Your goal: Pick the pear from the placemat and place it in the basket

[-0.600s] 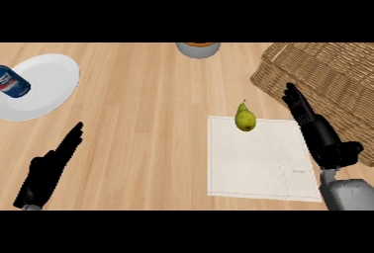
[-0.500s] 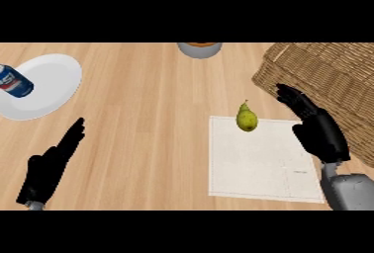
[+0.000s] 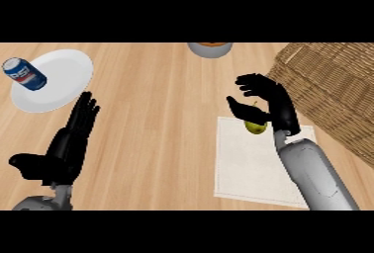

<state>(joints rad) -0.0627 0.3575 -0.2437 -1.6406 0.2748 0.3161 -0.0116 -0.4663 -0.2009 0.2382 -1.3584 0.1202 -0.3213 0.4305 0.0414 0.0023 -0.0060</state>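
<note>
Over comes our right hand (image 3: 272,105), and what a change from half a second back: then it stood flat and straight beside the basket, off to the right of the pear, and now we have it swung in right over the fruit. We see the fingers (image 3: 252,85) bent and hooked above, while the thumb (image 3: 240,109) curls across the top of the pear (image 3: 256,128), but the hand is still open above it. Only the yellow-green lower half of the pear shows, partly hidden behind the thumb and clear of the palm. It still lies at the far edge of the white placemat (image 3: 252,170). Just to the right, the wicker basket (image 3: 332,86) stands close by our wrist. Down in the lower left our left hand (image 3: 67,146) rests open, fingers straight and holding nothing. Beyond it we have the white plate (image 3: 64,74) with a blue can (image 3: 23,73) standing on it, and a grey bowl (image 3: 210,49) at the far edge.
</note>
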